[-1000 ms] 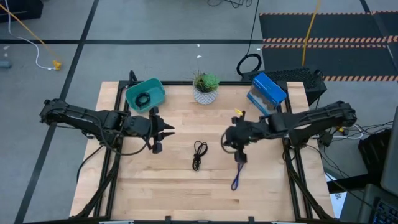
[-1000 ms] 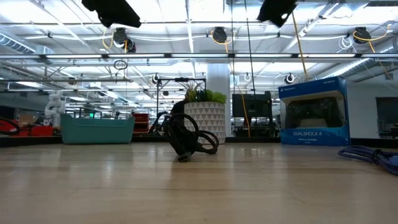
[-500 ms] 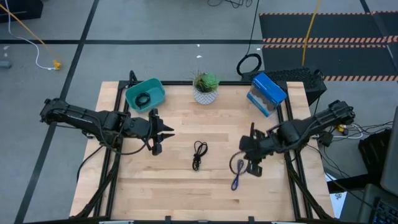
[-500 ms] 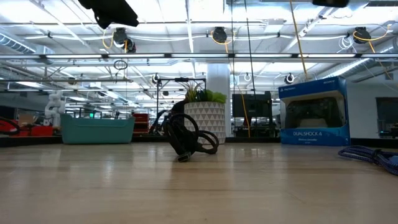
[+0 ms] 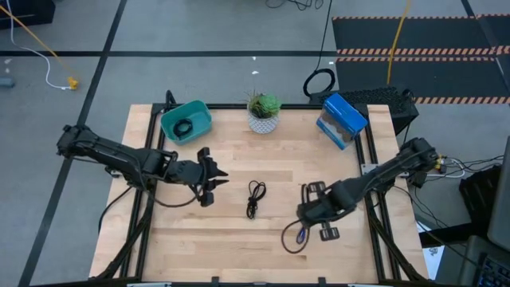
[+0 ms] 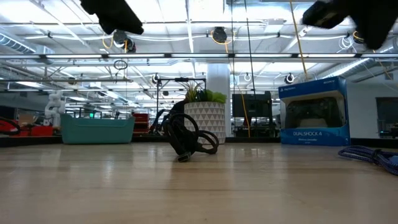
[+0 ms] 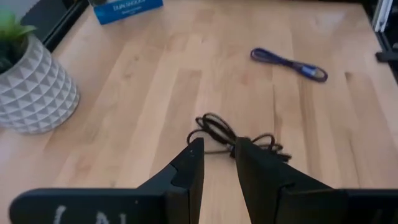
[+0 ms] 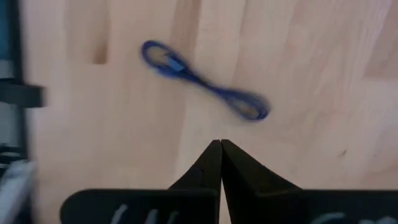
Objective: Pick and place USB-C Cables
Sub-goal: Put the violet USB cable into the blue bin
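High view shows three USB-C cables: a coiled black one lying in the teal bin, a long-looped black cable on the bare wood at mid-table, and a purple-blue cable near the right front, just beside the right gripper. Each looks light, limp and thin, so I judge a pinch across the bunched middle of the bundle would hold best, since a loose end would likely slide free. Right gripper's fingers are pressed together with nothing between them, while the left gripper, its fingers a narrow gap apart and empty, points at the looped cable.
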